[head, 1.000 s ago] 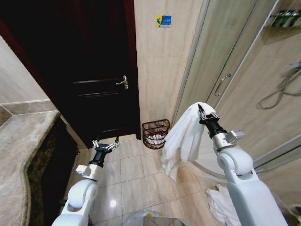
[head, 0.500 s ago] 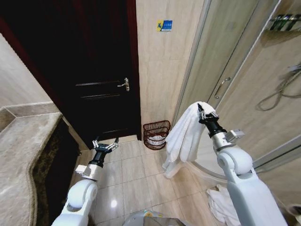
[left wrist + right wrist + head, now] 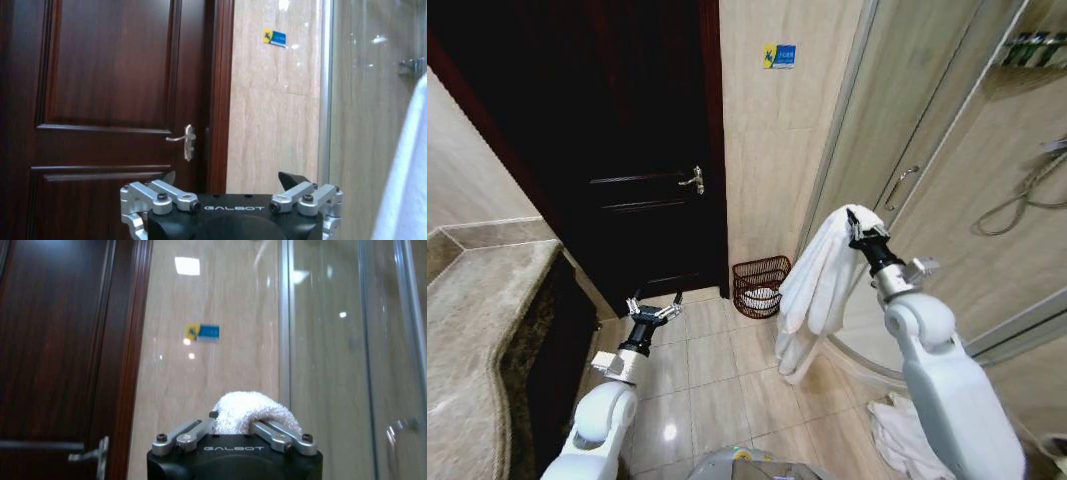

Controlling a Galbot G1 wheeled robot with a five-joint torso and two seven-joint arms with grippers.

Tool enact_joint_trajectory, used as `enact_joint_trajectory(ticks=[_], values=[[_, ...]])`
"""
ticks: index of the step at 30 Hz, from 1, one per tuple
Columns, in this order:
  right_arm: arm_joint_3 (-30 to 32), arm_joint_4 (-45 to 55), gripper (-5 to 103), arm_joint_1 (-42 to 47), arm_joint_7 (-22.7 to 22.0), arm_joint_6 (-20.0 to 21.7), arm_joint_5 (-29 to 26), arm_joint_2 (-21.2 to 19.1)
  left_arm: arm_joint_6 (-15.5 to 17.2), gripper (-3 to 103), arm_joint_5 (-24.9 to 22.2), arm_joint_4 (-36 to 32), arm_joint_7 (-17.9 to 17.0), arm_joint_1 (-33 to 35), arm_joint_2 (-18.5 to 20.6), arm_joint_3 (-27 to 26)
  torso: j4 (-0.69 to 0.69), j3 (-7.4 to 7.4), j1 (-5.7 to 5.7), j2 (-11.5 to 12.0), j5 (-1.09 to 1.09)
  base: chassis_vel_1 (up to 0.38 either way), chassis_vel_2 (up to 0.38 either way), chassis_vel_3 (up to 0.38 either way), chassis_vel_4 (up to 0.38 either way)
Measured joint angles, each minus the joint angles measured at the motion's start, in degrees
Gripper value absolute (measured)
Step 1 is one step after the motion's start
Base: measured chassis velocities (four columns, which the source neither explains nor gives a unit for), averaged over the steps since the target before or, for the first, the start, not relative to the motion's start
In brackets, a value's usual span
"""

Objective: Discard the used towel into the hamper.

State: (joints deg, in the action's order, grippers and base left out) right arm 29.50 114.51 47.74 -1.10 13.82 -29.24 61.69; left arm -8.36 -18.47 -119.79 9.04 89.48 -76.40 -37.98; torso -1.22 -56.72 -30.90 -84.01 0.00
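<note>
Over the last second the right claw (image 3: 859, 222) has lifted the white towel (image 3: 817, 285) slightly higher and nearer the hamper (image 3: 760, 286) — carrying continues, drop not yet made. The claw is clenched on a fold of soft, thick terry; the rest hangs in long limp folds. The hamper, round dark wire openwork, stands on glossy floor tiles against the wall. The left claw (image 3: 653, 309) waits low, fingers spread and holding nothing.
</note>
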Motion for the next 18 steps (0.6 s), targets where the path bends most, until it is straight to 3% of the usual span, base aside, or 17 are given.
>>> enact_joint_trajectory(ticks=[15,18], values=[[-7.2,-7.4,4,-16.5,-2.1,2.1,-3.0,0.2,-0.3,100,1.4,0.0,-0.1,1.3,-1.3,-0.3,0.00,0.11,0.11,0.2,0.00,0.000,0.000,0.000,0.000],[-9.4,-11.5,4,-23.3,-2.1,2.7,-3.5,0.3,-0.3,100,1.7,0.0,-0.1,1.2,-1.5,-0.3,0.00,0.14,0.13,0.3,0.00,0.000,0.000,0.000,0.000]])
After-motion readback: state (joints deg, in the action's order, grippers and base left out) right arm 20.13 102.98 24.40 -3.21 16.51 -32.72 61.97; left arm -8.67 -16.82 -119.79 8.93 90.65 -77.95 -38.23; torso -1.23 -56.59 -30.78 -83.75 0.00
